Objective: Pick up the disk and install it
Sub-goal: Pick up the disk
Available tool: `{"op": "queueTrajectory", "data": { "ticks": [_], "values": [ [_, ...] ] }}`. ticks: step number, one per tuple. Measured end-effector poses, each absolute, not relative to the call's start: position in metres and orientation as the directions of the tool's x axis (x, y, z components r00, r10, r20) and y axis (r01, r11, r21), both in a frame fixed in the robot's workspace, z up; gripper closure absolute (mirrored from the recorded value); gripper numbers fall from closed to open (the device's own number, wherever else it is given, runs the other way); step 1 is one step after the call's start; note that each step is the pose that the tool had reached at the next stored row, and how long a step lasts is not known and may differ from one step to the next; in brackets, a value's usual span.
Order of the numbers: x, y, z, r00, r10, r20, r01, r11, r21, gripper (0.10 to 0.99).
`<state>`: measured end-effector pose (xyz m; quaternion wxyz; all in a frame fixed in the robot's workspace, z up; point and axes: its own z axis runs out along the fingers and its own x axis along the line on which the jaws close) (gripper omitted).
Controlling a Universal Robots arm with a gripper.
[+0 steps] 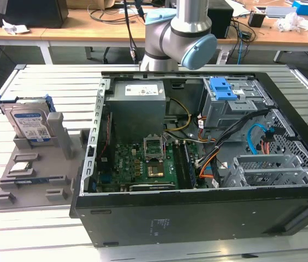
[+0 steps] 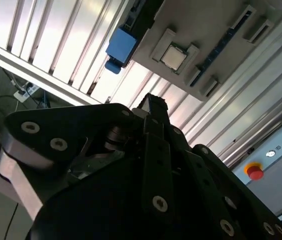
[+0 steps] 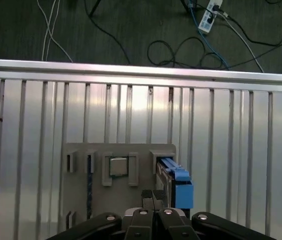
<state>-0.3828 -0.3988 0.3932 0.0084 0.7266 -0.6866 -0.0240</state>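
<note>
While one disk (image 1: 31, 124) stands in one holder (image 1: 55, 164), one gripper (image 3: 152, 194) — closed; holding nothing.

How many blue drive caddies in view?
2. One frames the disk, standing in the gray fixture at the exterior view's left; one bare blue bracket sits on the drive cage inside the open computer case. More could be hidden.

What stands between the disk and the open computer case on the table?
In the exterior view, the gray holder's upright posts stand between the disk and the computer case; I see nothing else there.
</note>
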Motion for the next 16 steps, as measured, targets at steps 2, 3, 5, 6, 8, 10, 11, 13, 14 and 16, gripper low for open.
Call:
{"op": "queueTrajectory", "data": {
  "ticks": [2, 3, 5, 6, 8, 10, 11, 13, 14, 16],
  "values": [
    [-0.3828, -0.3989, 0.3932, 0.075, -0.997, -0.023, -0.996, -0.076, 0.045, 0.980],
    [-0.3828, -0.3989, 0.3932, 0.090, -0.996, -0.023, -0.995, -0.091, 0.045, 0.980],
    [-0.3828, -0.3989, 0.3932, 0.108, -0.994, -0.023, -0.993, -0.109, 0.045, 0.980],
    [-0.3829, -0.3988, 0.3932, 0.120, -0.992, -0.023, -0.992, -0.121, 0.045, 0.980],
    [-0.3828, -0.3988, 0.3932, 0.143, -0.989, -0.023, -0.989, -0.144, 0.045, 0.980],
    [-0.3828, -0.3989, 0.3932, 0.167, -0.986, -0.023, -0.985, -0.168, 0.045, 0.980],
    [-0.3828, -0.3989, 0.3932, 0.175, -0.984, -0.023, -0.983, -0.176, 0.045, 0.980],
    [-0.3828, -0.3989, 0.3932, 0.191, -0.981, -0.023, -0.980, -0.192, 0.045, 0.980],
    [-0.3828, -0.3988, 0.3932, 0.200, -0.980, -0.023, -0.979, -0.201, 0.045, 0.980],
    [-0.3828, -0.3989, 0.3932, 0.217, -0.976, -0.023, -0.975, -0.218, 0.045, 0.980]
  ]
}}
